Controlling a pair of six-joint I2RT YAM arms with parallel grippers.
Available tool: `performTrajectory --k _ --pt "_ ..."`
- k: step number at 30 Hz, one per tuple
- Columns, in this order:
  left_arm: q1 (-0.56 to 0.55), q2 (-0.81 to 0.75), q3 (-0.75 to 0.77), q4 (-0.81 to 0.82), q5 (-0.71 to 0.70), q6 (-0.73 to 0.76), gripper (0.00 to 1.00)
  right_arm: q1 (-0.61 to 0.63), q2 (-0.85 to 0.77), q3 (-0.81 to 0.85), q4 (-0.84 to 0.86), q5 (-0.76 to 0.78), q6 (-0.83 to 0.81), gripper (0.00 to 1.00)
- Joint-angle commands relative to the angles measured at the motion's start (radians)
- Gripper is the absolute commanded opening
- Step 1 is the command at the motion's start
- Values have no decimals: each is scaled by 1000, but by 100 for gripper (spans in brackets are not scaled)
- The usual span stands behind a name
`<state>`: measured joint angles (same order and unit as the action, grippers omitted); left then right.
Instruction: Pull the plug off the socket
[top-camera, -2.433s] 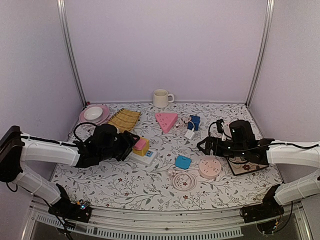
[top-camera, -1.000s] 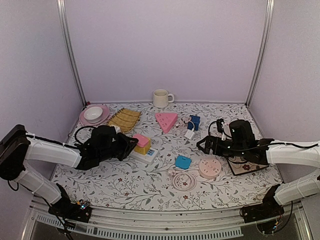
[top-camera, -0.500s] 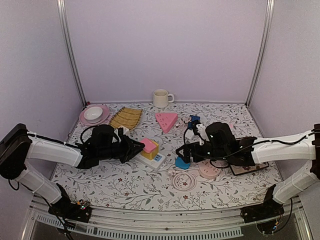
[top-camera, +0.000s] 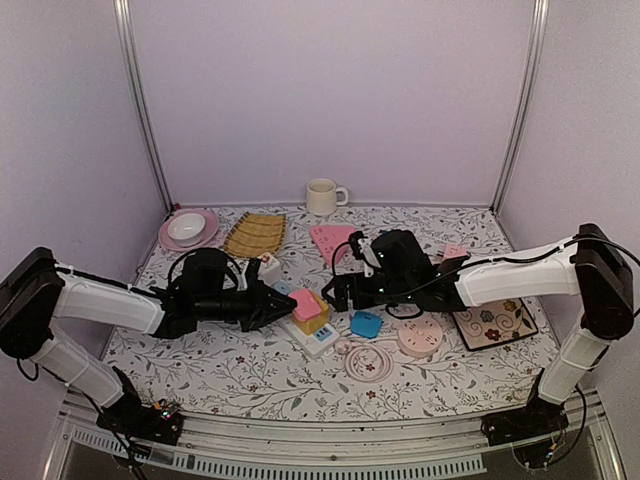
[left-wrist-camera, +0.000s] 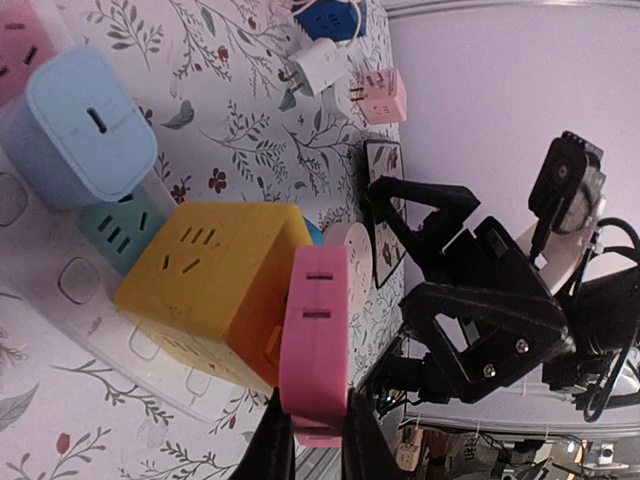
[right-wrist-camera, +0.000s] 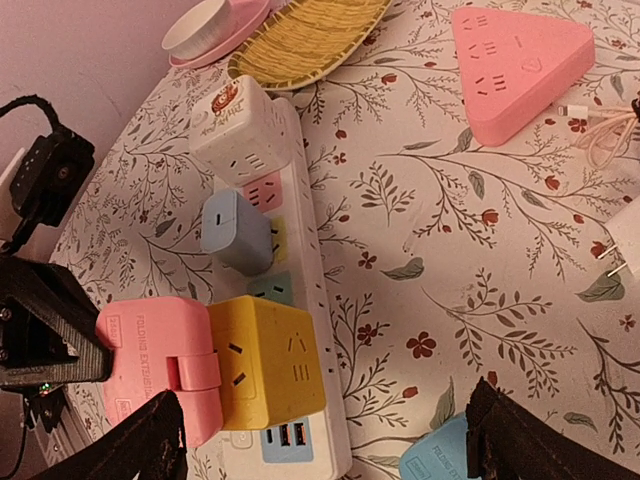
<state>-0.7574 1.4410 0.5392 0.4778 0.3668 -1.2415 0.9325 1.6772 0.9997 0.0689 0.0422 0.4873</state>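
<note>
Left gripper (top-camera: 283, 307) is closed narrow on the pink plug (left-wrist-camera: 315, 335), one finger (left-wrist-camera: 272, 447) on each flat side. Plug sits against the side face of the yellow cube adapter (right-wrist-camera: 268, 365). The cube stands on the near end of the white power strip (right-wrist-camera: 305, 240), mid-tabletop, a little toward the near edge. Right gripper (top-camera: 343, 291): jaws spread wide, holding nothing, just right of the cube.

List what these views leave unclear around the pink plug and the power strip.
- Pins of the flat pink plug: hidden in every view by its own body against the yellow cube adapter.
- The white power strip: one end cut off by the right wrist view's bottom edge; the left gripper covers part in the top view.
- Print on the plug: only partly readable, right wrist view.
</note>
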Motion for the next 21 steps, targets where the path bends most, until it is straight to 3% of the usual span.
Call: performTrajectory --k 1,21 --pt "17 -24 -16 102 123 115 0 -16 53 33 -5 -73 54 100" --pt "22 -23 -46 354 229 127 0 -15 146 25 -26 -152 91 99"
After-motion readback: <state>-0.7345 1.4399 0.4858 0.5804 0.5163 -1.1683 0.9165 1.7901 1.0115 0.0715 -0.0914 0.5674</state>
